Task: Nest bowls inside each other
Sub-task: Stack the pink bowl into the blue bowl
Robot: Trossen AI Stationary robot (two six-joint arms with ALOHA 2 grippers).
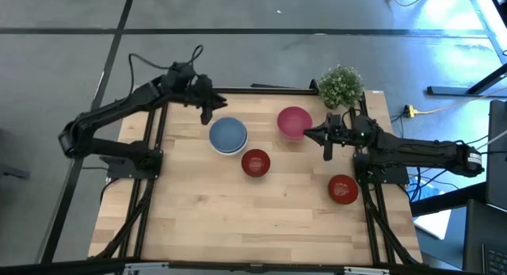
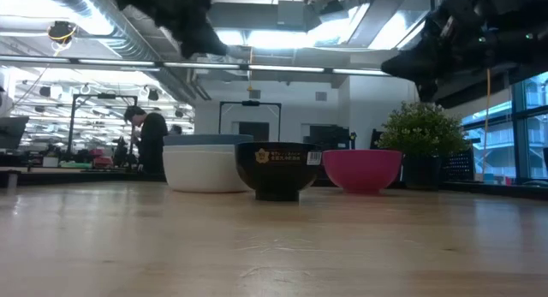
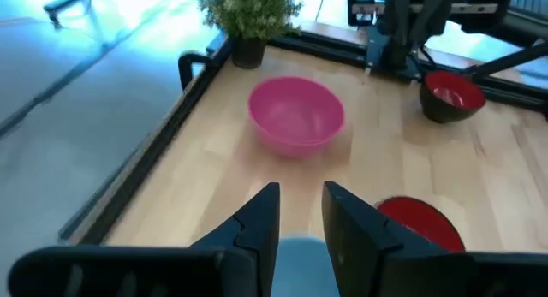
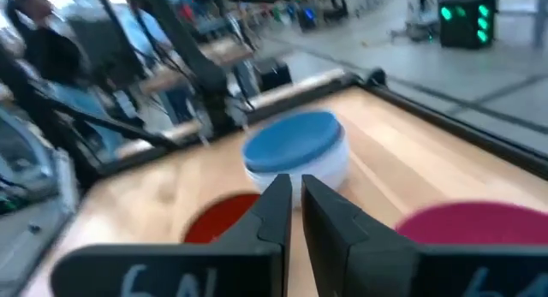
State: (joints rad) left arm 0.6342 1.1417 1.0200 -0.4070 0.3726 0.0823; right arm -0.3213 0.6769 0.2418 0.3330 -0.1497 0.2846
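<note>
A blue bowl (image 1: 228, 133) sits nested in a white bowl (image 2: 204, 169) at the far middle of the table. To its right stands a magenta bowl (image 1: 295, 121). One dark red bowl (image 1: 255, 162) rests upright nearer the middle, and another (image 1: 342, 189) near the right edge. My left gripper (image 3: 300, 207) hovers open above the blue bowl's far left rim, pointing toward the magenta bowl, with nothing between its fingers. My right gripper (image 4: 295, 194) is shut and held in the air just beside the magenta bowl's near right side, pointing toward the blue bowl.
A small green potted plant (image 1: 341, 85) stands at the far right corner, just behind the magenta bowl. Dark frame rails (image 1: 261, 89) run along the table's far and side edges. Bare wood (image 1: 238, 219) fills the near half of the table.
</note>
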